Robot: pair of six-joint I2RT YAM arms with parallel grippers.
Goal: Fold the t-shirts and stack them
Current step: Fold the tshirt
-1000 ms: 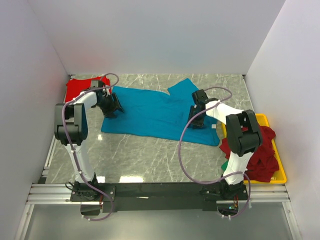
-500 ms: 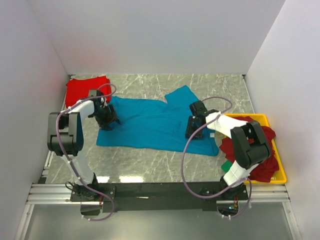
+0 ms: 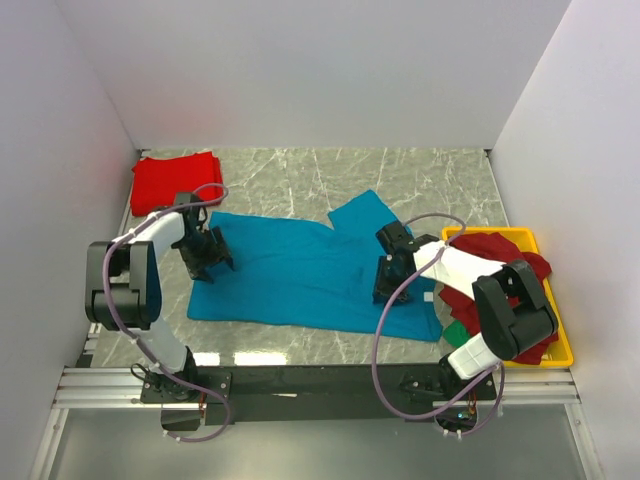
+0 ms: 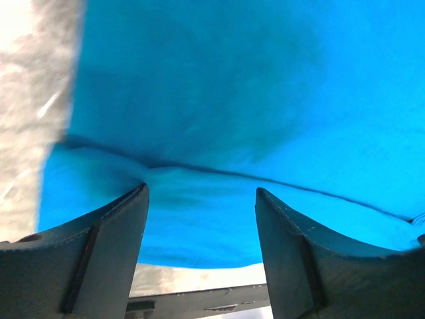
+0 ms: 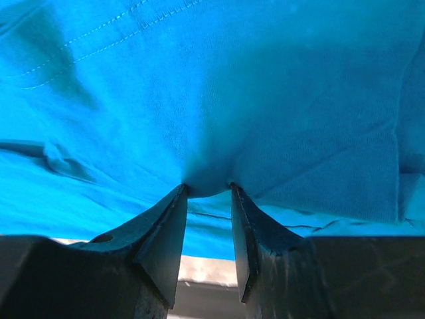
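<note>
A teal-blue t-shirt (image 3: 300,275) lies spread across the middle of the marble table, one sleeve pointing to the back. My left gripper (image 3: 205,262) stands over its left edge. In the left wrist view the left gripper (image 4: 201,193) is open, fingers wide apart over the teal cloth (image 4: 219,100), and no cloth is caught between them. My right gripper (image 3: 388,285) is at the shirt's right part. In the right wrist view the right gripper (image 5: 208,186) is part open, its fingertips pressing on the teal cloth (image 5: 265,100). A bright red t-shirt (image 3: 175,180) lies folded at the back left.
A yellow tray (image 3: 560,350) stands at the right edge and holds a heap of dark red t-shirts (image 3: 510,260) with a bit of green cloth (image 3: 458,328). White walls close the table at the back and on both sides.
Both grippers have come toward the near edge, and the teal t-shirt has slid that way with them. The left gripper's fingers have spread a little wider.
</note>
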